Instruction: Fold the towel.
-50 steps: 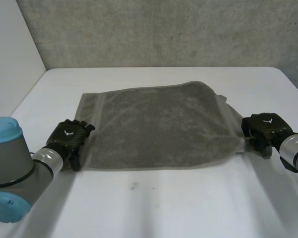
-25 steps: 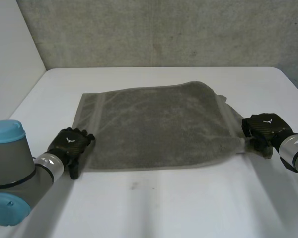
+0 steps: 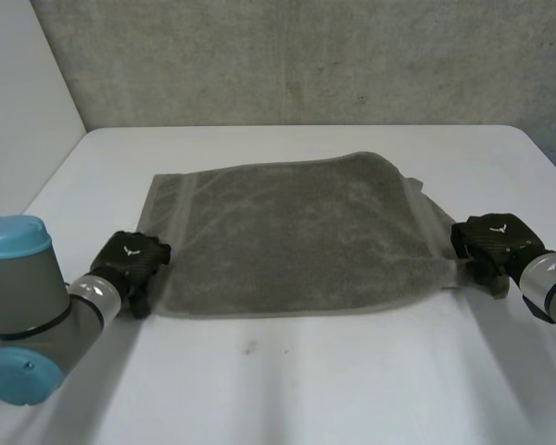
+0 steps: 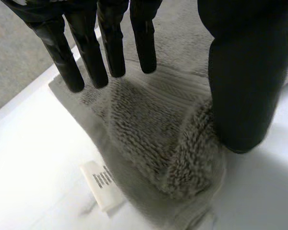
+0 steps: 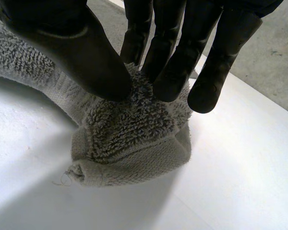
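1. Since half a second ago the left hand (image 3: 130, 260) has gone forward again onto the towel (image 3: 296, 236), its fingers drawn in from their earlier spread; towel and right hand (image 3: 491, 243) lie as they did.
2. Towel: spread flat in the middle of the white table (image 3: 352, 380); its long axis runs across from one arm to the other; the near long edge faces the robot.
3. Near left corner: rucked up under the left hand; in the left wrist view the fingers (image 4: 110, 48) are straight with tips down on the cloth, the thumb (image 4: 242, 81) stands against the raised ruck, and the gap between them is wide; I judge it no pinch yet; a white label (image 4: 102, 184) sticks out at the hem just beside.
4. Near right corner: bunched and pinched between the thumb (image 5: 81, 52) and fingers (image 5: 173, 72) of the right hand; a firm hold, by the look of it.
5. Relation that matters: each hand sits at its own end of the near long edge, and the rest of the towel lies straight ahead of both, away from the robot; so the fold likely carries the near edge over to the far edge, across the short axis; neither hand is nearer, so they should lift together once the left closes.
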Controlling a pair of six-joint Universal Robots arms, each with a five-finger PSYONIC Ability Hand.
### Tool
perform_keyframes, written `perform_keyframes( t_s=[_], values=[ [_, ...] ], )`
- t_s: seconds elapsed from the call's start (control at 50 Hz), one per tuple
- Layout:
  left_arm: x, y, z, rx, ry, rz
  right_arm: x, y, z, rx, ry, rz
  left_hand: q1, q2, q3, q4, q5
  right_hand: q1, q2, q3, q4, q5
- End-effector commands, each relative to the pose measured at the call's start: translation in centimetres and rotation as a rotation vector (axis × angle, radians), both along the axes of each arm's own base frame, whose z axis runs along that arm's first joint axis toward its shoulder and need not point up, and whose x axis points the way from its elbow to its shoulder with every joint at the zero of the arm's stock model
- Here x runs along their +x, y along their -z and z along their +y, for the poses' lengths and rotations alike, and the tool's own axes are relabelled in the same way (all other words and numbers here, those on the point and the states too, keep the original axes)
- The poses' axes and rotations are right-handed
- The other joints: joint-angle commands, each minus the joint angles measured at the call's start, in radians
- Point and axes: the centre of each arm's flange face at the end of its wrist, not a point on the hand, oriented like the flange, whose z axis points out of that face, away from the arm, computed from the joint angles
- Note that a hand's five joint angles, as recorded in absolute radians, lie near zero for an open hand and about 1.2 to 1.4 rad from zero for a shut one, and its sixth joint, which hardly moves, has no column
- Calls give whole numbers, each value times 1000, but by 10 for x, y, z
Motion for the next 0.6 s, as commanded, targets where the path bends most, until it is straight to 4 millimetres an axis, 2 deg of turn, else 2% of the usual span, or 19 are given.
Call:
perform_keyframes(
  t_s=[0.02, 0.1, 0.12, 0.2, 0.26, 0.3, 0.38, 0.42, 0.5, 0.52, 0.54, 0.56, 0.58, 0.6],
  values=[
    [-4, -5, -15, -40, -2, 13, 0, -1, 0, -1, 1, 1, 234, 239, 238, 238, 241, 79, 98, 73, 61, 72],
    [-5, -3, -19, -40, 0, 13, 0, 0, 1, 2, 1, 1, 307, 312, 312, 312, 314, 79, 98, 73, 61, 72],
    [-6, -1, -20, -35, -2, 13, 0, 0, 1, 2, 1, 1, 398, 402, 402, 402, 405, 79, 98, 73, 61, 72],
    [-6, 1, -20, -24, 1, 11, 1, 1, 2, 5, -1, 0, 534, 538, 538, 538, 541, 79, 98, 73, 61, 72],
    [-6, 4, -17, -10, 5, 10, 1, 0, 2, 4, -2, 0, 592, 597, 597, 597, 599, 79, 98, 73, 61, 72],
    [-6, 4, -13, -1, 6, 8, 1, 0, 2, 4, -2, 0, 828, 833, 833, 833, 835, 79, 98, 73, 61, 72],
    [-5, 4, -8, 17, 7, 5, 1, -3, 2, -4, -3, -1, 906, 911, 910, 910, 913, 79, 98, 73, 61, 72],
    [-4, 0, -6, 11, 7, 7, 1, -6, 1, -15, -7, -3, 906, 911, 910, 910, 913, 79, 98, 73, 61, 72],
    [-1, -25, -3, -49, -2, 26, 1, -17, 0, -43, -3, -4, 906, 911, 910, 910, 913, 79, 98, 73, 61, 72],
    [-1, -25, -3, -49, -2, 26, 1, -25, 1, -65, -1, -5, 906, 911, 910, 910, 913, 79, 98, 73, 61, 72],
    [0, -34, -1, -71, -7, 36, 1, -35, 2, -87, 4, -9, 906, 911, 910, 910, 913, 79, 98, 73, 61, 72],
    [1, -42, 1, -90, -12, 45, 1, -35, 2, -87, 4, -9, 906, 911, 910, 910, 913, 79, 98, 73, 61, 72],
    [1, -42, 1, -90, -12, 45, 2, -45, 4, -111, 3, -10, 906, 911, 910, 910, 913, 79, 98, 73, 61, 72],
    [1, -51, 3, -110, -16, 56, 2, -55, 7, -128, 2, -8, 906, 911, 910, 910, 913, 79, 98, 73, 61, 72]
  ],
)
